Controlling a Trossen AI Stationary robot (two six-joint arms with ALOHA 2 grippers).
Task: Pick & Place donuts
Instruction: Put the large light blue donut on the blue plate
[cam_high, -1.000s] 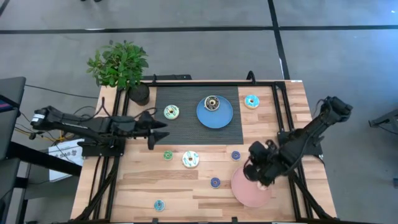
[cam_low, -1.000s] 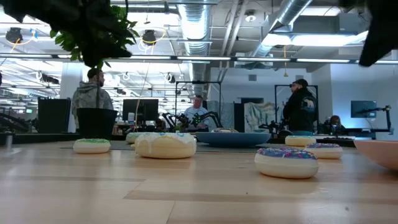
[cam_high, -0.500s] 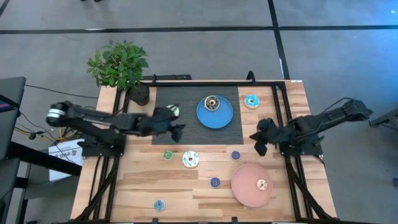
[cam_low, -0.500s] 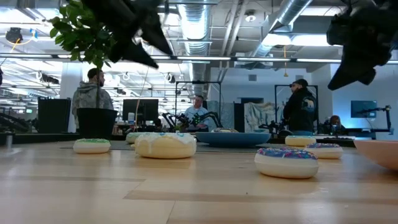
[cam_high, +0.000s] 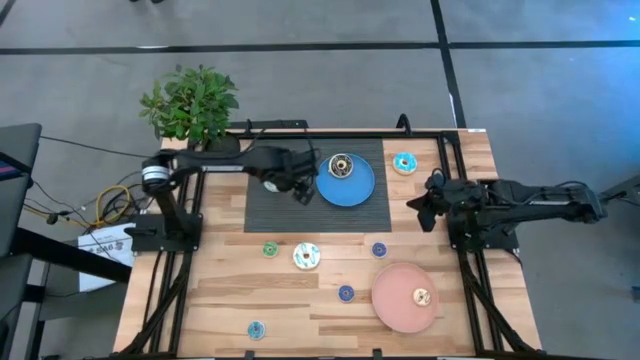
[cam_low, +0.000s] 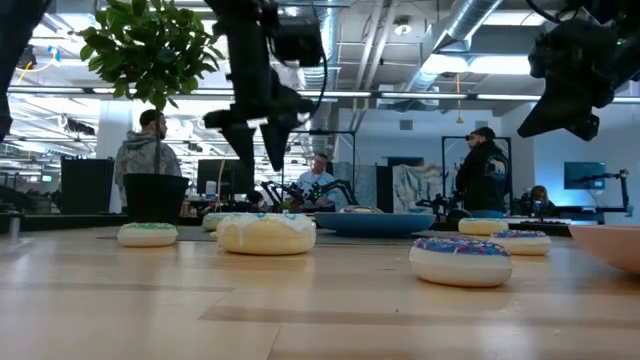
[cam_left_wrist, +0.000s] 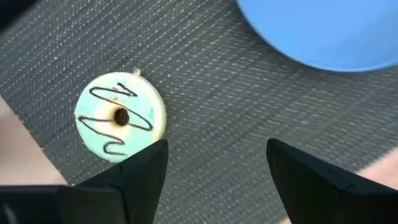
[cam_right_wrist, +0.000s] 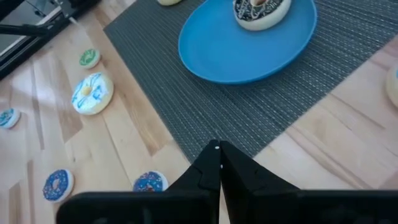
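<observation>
Swinging across since a second ago, our left gripper hovers spread beside the white-green donut; our right gripper, clenched, empty, has left the pink plate.

Even, bright overhead light in the high view; table evenly lit, shadows soft and short. Low view is backlit: ceiling lamps glare white, arms read as black silhouettes, near table surface soft, room behind fairly sharp. Left wrist view has motion blur, mat weave smeared, white-green donut soft-edged. Right wrist view sharp on blue plate, slightly soft toward the edges.
</observation>
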